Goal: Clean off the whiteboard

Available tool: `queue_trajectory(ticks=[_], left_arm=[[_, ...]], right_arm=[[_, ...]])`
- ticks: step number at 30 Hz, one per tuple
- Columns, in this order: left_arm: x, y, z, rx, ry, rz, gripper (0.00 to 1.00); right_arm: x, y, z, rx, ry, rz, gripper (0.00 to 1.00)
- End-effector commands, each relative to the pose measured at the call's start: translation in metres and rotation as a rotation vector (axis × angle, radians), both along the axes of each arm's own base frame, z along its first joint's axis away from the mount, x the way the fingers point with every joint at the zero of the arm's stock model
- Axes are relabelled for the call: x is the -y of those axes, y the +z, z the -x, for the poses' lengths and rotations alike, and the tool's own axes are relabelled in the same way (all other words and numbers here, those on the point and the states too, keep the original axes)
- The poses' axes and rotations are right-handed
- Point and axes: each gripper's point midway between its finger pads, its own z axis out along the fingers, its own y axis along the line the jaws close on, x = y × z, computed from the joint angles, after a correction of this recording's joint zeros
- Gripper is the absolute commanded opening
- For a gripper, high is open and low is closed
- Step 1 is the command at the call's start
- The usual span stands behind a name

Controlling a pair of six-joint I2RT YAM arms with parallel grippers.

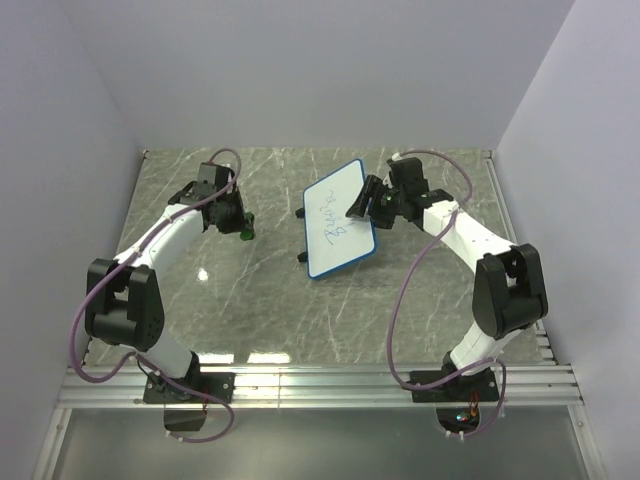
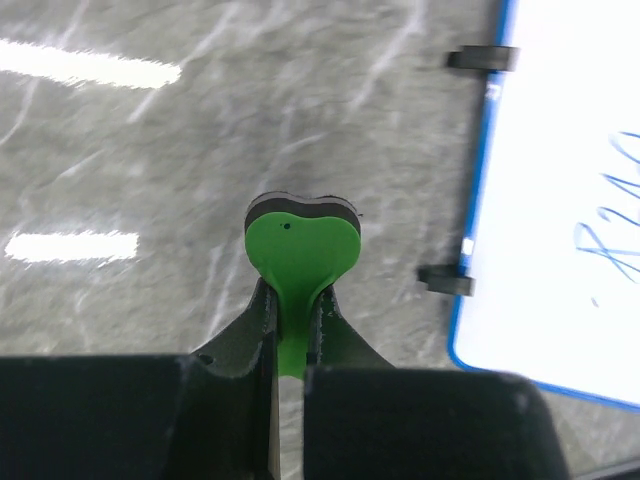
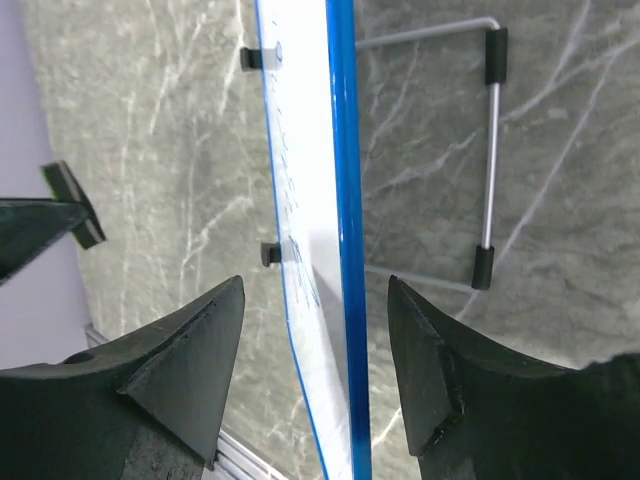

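Observation:
The whiteboard stands tilted mid-table, blue-framed, with dark blue scribbles on its face. My right gripper is open at its right edge; in the right wrist view the blue frame edge stands between the two spread fingers, touching neither. My left gripper is shut on a small green eraser with a black pad, held over the table to the left of the board. The board's left edge with two black feet shows in the left wrist view.
The board's wire stand with black sleeves rests on the marble table behind it. White walls close in the left, back and right. A metal rail runs along the near edge by the arm bases.

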Motion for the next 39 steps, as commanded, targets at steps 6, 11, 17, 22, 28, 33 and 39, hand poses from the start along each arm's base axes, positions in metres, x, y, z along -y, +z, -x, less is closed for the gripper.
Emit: queue_trajectory(ticks=[6, 11, 17, 22, 28, 33, 39], left_arm=[[0.08, 0.042, -0.017, 0.159, -0.285, 0.126, 0.0], [0.128, 0.058, -0.008, 0.204, -0.43, 0.194, 0.0], [0.177, 0.058, 0.003, 0.201, -0.562, 0.258, 0.0], [0.205, 0.077, 0.005, 0.232, -0.637, 0.316, 0.0], [0.24, 0.096, 0.006, 0.236, -0.725, 0.384, 0.0], [0.254, 0.071, 0.016, 0.173, -0.762, 0.4, 0.0], [0.25, 0.011, 0.027, 0.051, -0.757, 0.367, 0.0]], right_arm=[[0.008, 0.037, -0.001, 0.072, -0.018, 0.061, 0.63], [0.015, 0.047, 0.002, 0.102, -0.043, 0.08, 0.53], [0.014, 0.037, 0.004, 0.071, -0.034, 0.08, 0.01], [0.012, 0.028, 0.008, 0.047, -0.024, 0.075, 0.0], [0.012, 0.02, 0.014, 0.03, -0.008, 0.078, 0.0], [0.012, 0.015, 0.017, 0.021, 0.003, 0.082, 0.0], [0.011, 0.019, 0.014, 0.031, 0.007, 0.078, 0.0]])
